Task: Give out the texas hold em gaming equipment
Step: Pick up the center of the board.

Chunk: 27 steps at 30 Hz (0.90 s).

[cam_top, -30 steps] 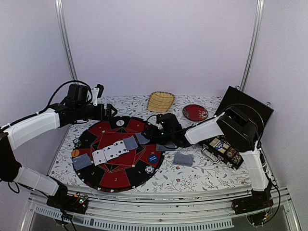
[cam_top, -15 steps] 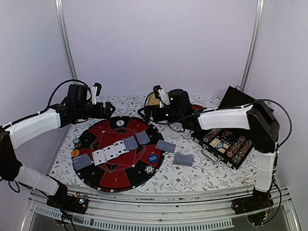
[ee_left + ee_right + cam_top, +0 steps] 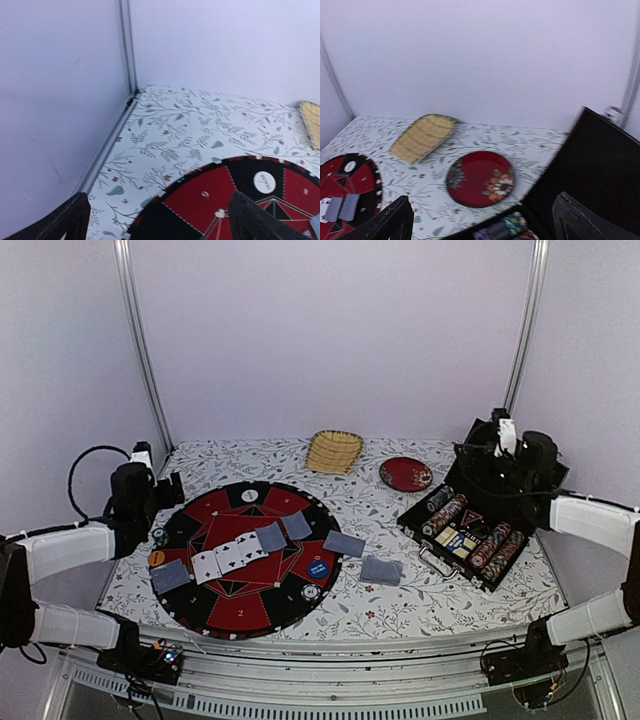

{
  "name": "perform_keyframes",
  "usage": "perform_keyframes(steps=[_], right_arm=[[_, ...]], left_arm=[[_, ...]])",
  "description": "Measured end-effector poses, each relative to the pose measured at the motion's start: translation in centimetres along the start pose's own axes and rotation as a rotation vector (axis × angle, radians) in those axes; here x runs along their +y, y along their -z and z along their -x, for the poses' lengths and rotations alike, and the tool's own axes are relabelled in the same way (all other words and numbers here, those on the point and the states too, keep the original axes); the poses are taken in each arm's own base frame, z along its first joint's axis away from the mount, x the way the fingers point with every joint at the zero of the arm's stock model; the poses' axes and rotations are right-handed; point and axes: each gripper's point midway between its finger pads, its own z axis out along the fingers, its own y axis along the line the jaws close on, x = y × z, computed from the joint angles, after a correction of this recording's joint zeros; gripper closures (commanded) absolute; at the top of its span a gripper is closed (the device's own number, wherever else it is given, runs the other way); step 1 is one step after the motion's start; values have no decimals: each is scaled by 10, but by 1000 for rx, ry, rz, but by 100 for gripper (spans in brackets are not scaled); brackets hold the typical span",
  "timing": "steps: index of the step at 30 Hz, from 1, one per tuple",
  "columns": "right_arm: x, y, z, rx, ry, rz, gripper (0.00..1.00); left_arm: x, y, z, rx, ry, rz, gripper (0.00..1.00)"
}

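**1. Pincer state.** My left pincer (image 3: 160,217) stands spread to its widest and grips nothing. It hangs low at the left rim of the round mat (image 3: 240,615). My right pincer (image 3: 485,220) is equally wide and empty, raised over the chip case (image 3: 470,535) and close to its upright lid (image 3: 590,165).

**2. Equipment location.** The face-up cards (image 3: 228,558) lie in a row at the mat's centre, with face-down cards (image 3: 270,537) at their right end. Two stray cards (image 3: 381,570) rest flat on the cloth (image 3: 420,605) between mat and case. A blue button (image 3: 318,568) and a striped chip (image 3: 311,591) sit on the mat's right sector. An orange chip (image 3: 157,558) sits at its left rim. The racked chips (image 3: 447,512) remain in the case.

**3. Hazards.**
- A card lying flat offers no edge to grip. My fingers may skid across it or pinch the cloth beneath (which would drag neighbouring items).
- A careless descent by my right arm could strike the lid or topple a rack.
- A low sweep by my left arm could scatter the orange chip.
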Motion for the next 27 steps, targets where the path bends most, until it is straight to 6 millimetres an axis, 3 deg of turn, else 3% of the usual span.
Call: perform_keyframes(steps=[2, 4, 10, 13, 18, 23, 27], right_arm=[[-36, 27, -20, -21, -12, -106, 1], [-57, 51, -41, -45, -16, -193, 1], [-78, 93, -106, -59, 13, -330, 1], [-84, 103, -115, -90, 60, -367, 1], [-92, 106, -110, -158, 130, -392, 1], [-92, 87, -111, -179, 157, -334, 1], [-88, 76, -117, -159, 176, -286, 1]], left_arm=[[19, 4, -11, -48, -11, 60, 2], [31, 8, -24, -79, -25, 89, 2], [42, 18, -55, -145, -48, 76, 1], [36, 17, -53, -175, -45, 37, 2], [28, 14, -35, -254, -33, -18, 1], [24, 10, -30, -303, -48, -52, 2], [29, 6, -65, -256, -79, -68, 2]])
